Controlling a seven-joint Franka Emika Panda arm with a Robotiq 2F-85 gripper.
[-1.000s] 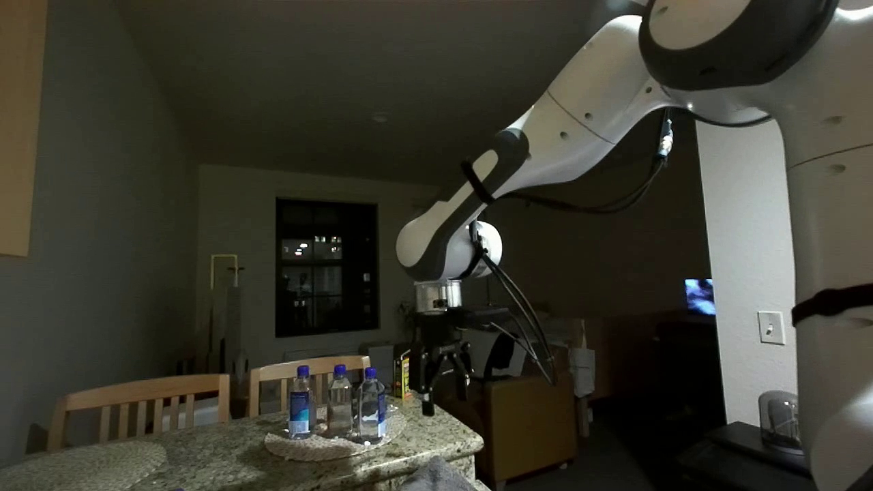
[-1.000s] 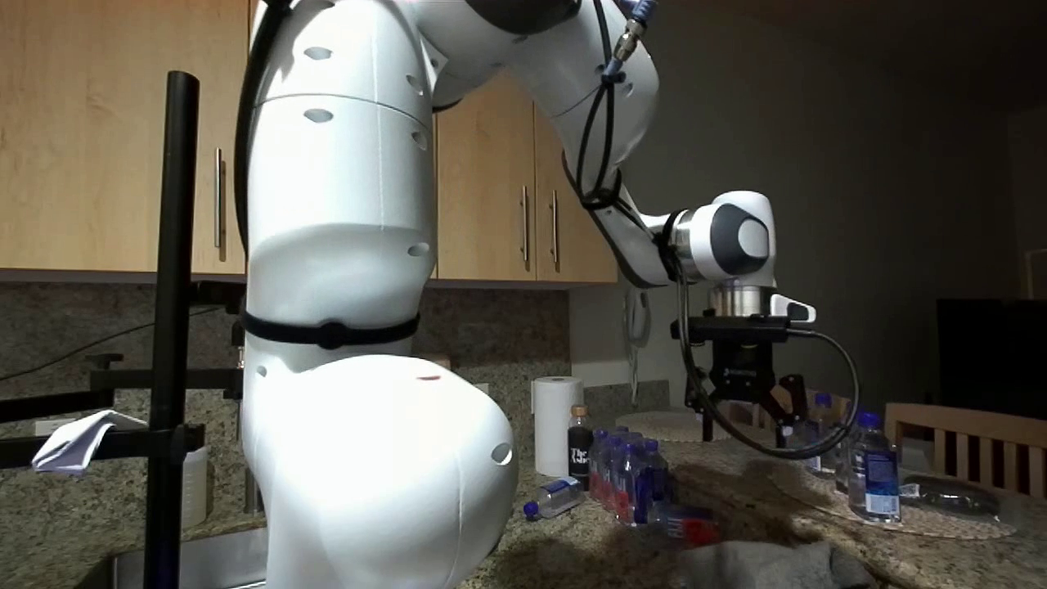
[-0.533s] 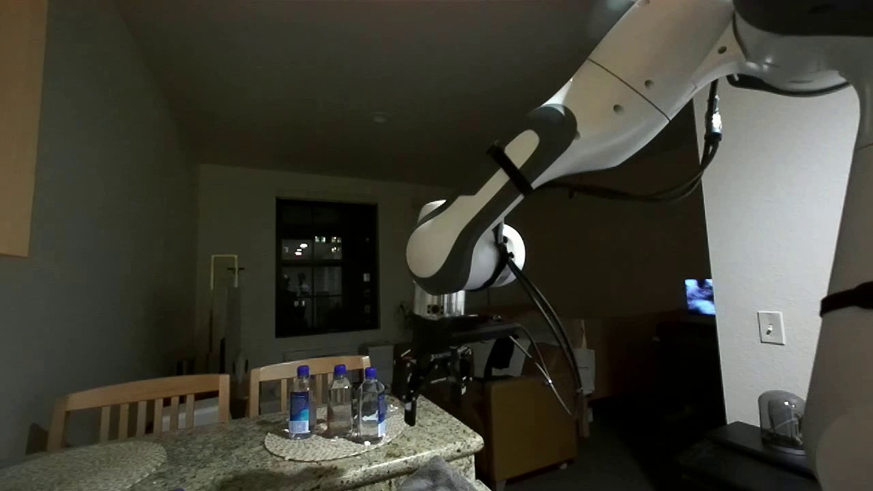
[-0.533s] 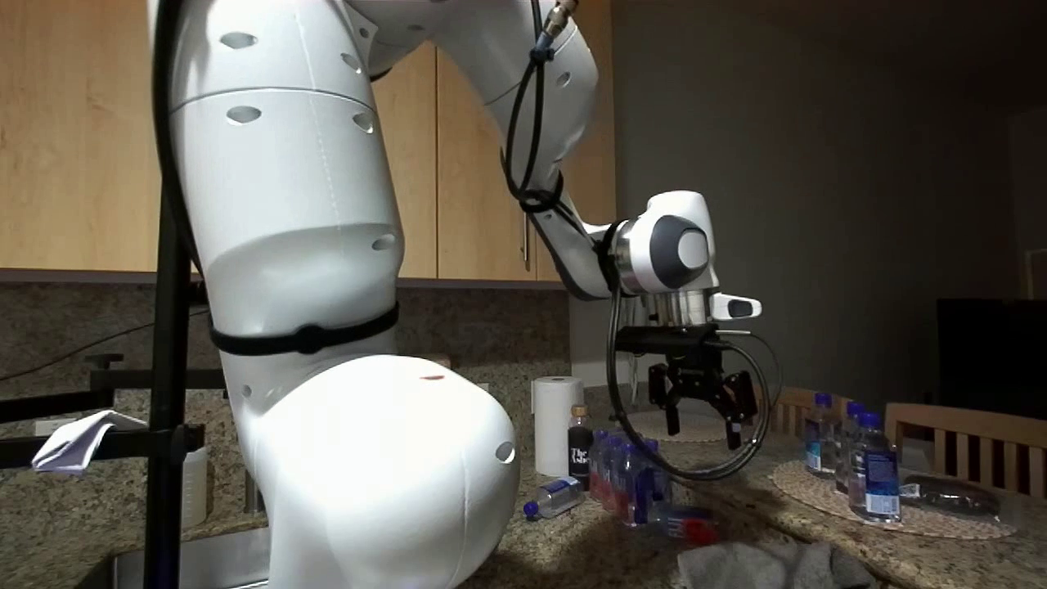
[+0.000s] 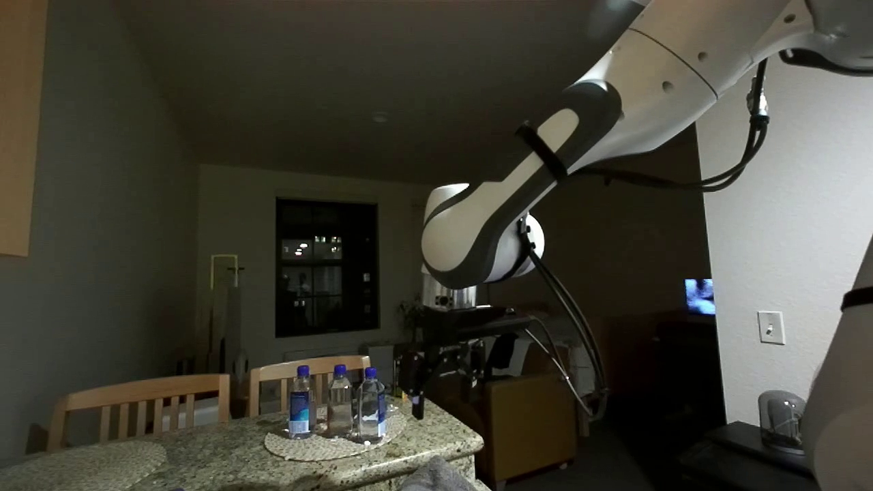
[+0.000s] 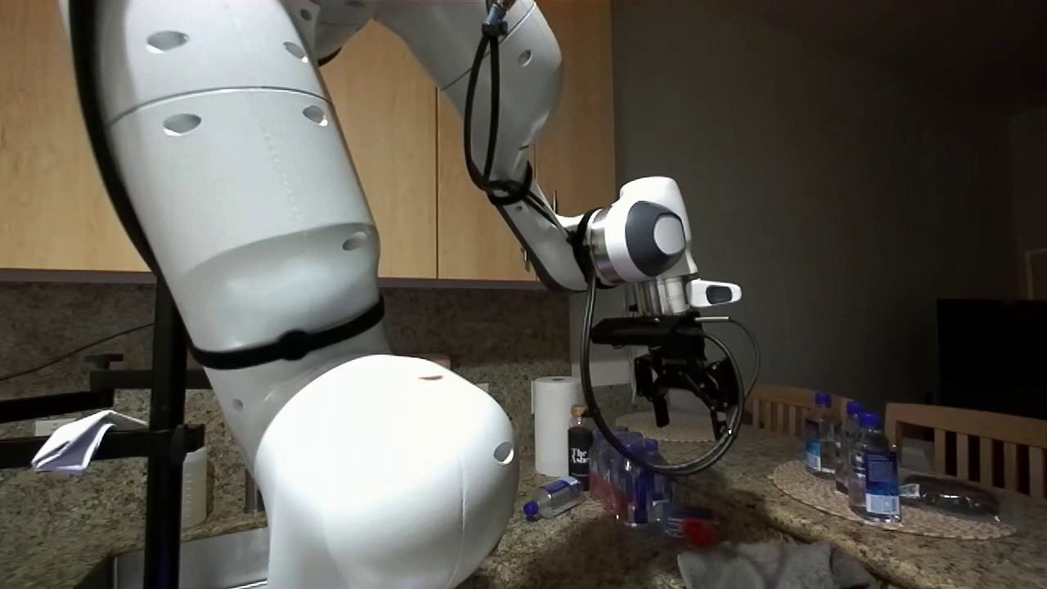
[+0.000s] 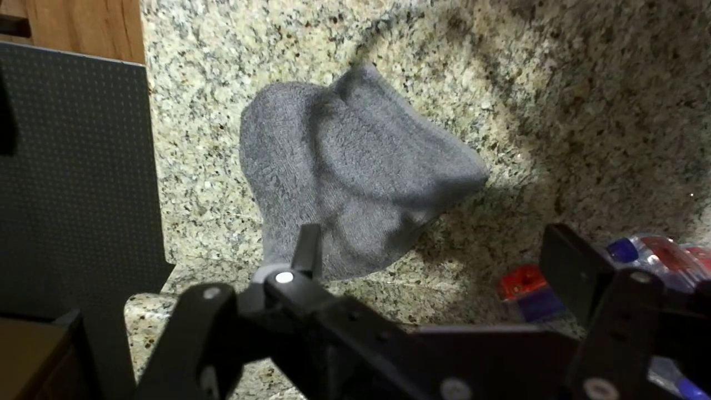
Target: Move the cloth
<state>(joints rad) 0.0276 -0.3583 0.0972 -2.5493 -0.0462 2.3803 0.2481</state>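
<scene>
Hanging above the tabletop [image 7: 194, 189], the jaws are spread wide, and the gray cloth [image 7: 355, 161] lies rumpled on it, below them and well apart from them; in the wrist view it sits ahead of the jaws, with one of them hiding part of its near edge. A few reddish bottles [image 7: 664, 255] show beside the opposite jaw there. In an exterior view, three clear bottles [image 5: 339, 409] stand on a round mat [image 5: 320, 451], left of the jaws as seen there.
</scene>
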